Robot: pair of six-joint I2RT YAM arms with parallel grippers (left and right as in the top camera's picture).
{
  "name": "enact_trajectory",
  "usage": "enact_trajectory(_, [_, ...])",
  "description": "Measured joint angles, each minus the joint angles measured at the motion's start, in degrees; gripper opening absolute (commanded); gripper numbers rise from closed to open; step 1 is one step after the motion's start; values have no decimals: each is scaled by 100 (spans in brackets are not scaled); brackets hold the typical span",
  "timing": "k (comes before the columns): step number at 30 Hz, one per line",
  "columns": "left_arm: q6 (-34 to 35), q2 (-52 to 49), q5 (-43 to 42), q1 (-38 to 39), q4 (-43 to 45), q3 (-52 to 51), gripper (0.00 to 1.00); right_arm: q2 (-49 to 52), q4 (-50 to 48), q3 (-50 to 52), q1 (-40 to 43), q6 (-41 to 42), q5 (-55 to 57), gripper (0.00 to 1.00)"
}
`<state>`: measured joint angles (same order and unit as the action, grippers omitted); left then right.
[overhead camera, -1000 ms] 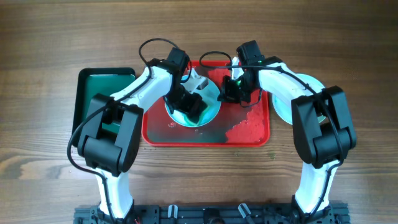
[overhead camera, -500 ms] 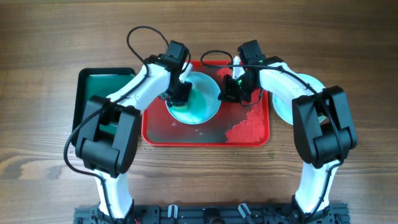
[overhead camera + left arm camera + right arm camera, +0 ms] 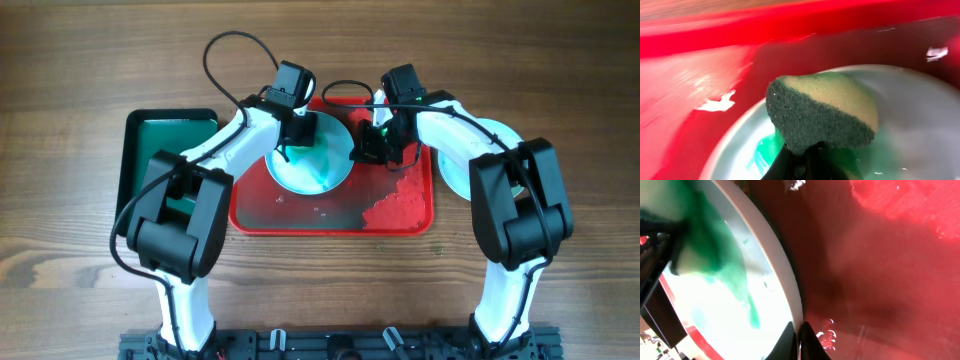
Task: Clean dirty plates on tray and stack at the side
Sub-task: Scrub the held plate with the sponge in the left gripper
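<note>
A plate (image 3: 315,165) smeared with green lies on the red tray (image 3: 390,215). My left gripper (image 3: 297,135) is shut on a green-and-tan sponge (image 3: 822,112) and holds it over the plate's far part (image 3: 920,115). My right gripper (image 3: 368,150) is shut on the plate's right rim (image 3: 785,285); the green smear (image 3: 722,255) shows on the plate's face. More plates (image 3: 455,170) lie on the table right of the tray, mostly hidden by my right arm, so I cannot tell how many there are.
A smaller dark green tray (image 3: 165,140) sits left of the red tray, partly under my left arm. Wet patches and droplets (image 3: 890,200) lie on the red tray's floor. Bare wooden table (image 3: 90,60) surrounds everything.
My left gripper has swept the sponge from the plate's near middle to its left edge, then up to the far part. The right gripper has stayed on the rim.
</note>
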<state>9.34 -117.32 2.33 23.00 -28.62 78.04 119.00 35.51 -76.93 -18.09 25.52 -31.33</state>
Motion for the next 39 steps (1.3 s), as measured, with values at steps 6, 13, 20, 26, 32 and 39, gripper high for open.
enact_trajectory(6, [87, 101, 63, -46, -1585, 129, 4, 0, 31, 0, -24, -4, -61, 4])
enact_trajectory(13, [-2177, -13, -3556, -107, -1880, -31, 4, 0, 44, 0, -15, -4, -63, 4])
enact_trajectory(20, [-442, -15, -901, -33, 186, -48, 4, 0, 4, 0, -15, 4, -79, 4])
enact_trajectory(26, [656, 20, 763, -197, -1543, 376, 4, 0, -28, 0, -48, 17, -140, 4])
enact_trajectory(32, [682, 275, -39, -866, -3985, 2583, 4, 0, -9, 0, -35, -9, -144, 34])
enact_trajectory(39, [667, 424, -597, -1534, -4098, 2651, 4, 0, -219, -2, -35, -146, 9, 40])
